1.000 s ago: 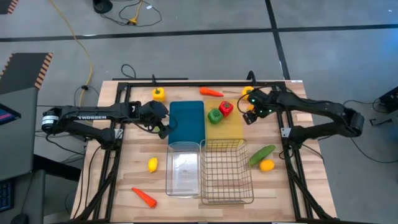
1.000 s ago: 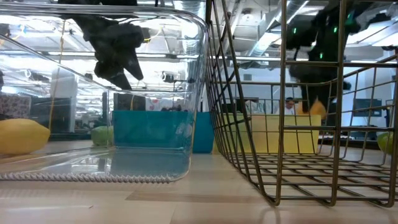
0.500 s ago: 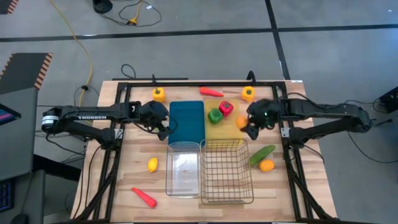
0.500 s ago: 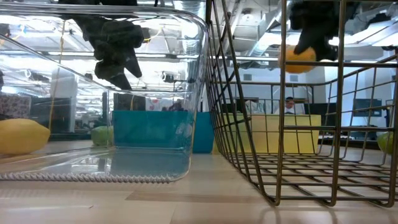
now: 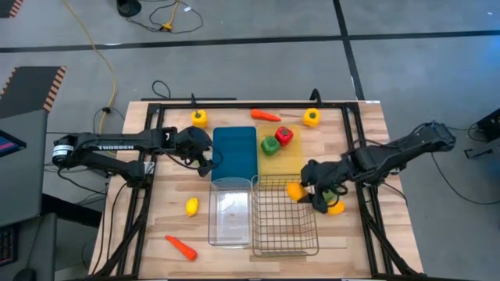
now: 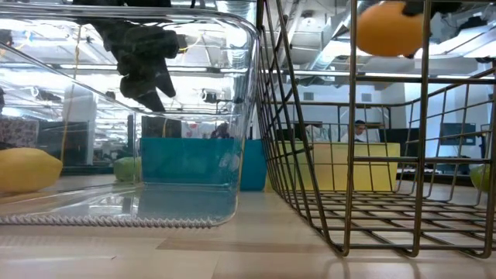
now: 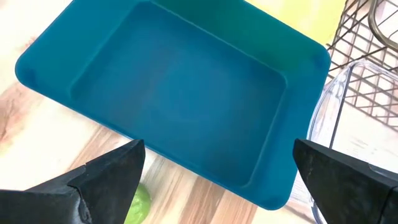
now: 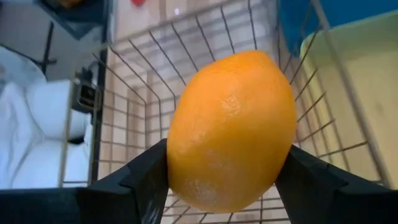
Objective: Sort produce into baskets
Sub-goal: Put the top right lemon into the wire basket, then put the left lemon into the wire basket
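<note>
An orange (image 8: 231,129) is gripped by the right gripper (image 5: 306,195) above the wire-mesh basket (image 5: 286,234).

If released here, near the basket's right rim, the round fruit could be bounced off the wire onto the table; the left gripper (image 7: 217,180) is held spread beside the blue tray (image 7: 174,93).

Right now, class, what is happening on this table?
The right gripper holds an orange above the wire basket, which has nothing in it yet. The left gripper hangs open beside the blue tray. Two peppers sit on the yellow tray; other produce lies on the table.
</note>
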Tool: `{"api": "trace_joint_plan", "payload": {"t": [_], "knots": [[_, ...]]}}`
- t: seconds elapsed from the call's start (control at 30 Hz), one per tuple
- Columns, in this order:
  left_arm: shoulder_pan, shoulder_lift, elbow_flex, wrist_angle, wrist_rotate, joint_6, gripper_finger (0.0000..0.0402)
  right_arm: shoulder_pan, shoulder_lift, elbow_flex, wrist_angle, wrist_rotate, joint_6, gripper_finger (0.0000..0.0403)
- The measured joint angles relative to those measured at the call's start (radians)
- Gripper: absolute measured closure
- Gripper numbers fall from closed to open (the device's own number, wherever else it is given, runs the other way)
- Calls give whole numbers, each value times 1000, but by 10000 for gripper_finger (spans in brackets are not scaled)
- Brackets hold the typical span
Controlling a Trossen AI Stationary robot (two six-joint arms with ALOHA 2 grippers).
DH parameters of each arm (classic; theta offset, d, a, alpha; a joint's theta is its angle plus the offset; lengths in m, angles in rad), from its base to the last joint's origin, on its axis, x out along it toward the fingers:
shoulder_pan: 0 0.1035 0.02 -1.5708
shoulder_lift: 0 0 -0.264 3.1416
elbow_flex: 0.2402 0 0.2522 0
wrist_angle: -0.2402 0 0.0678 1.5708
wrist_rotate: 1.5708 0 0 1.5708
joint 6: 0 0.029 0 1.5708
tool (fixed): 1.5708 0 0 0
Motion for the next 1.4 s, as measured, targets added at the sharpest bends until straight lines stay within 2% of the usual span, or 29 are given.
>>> {"api": "trace_joint_plan", "payload": {"t": [0.2, 0.47, 0.77, 0.97, 1.2, 1.4], "knots": [[0, 0, 0, -6, 1, 20, 6, 11, 82, 0, -2, 0, 0, 127], [-35, 0, 1, -96, 75, 40, 6, -6, 142, 0, -2, -9, 0, 123], [-180, 0, 1, -231, 131, -48, 6, -31, 143, 0, -2, -20, 0, 37], [-312, 0, 1, -269, 104, -302, 6, -46, 143, 0, -2, -21, 1, 7], [-476, 2, 1, -281, -44, -638, 6, -45, 143, 0, -2, -21, 0, 8], [-580, 29, 1, -283, -92, -842, 6, -45, 143, 0, -2, -22, 0, 7]]}}
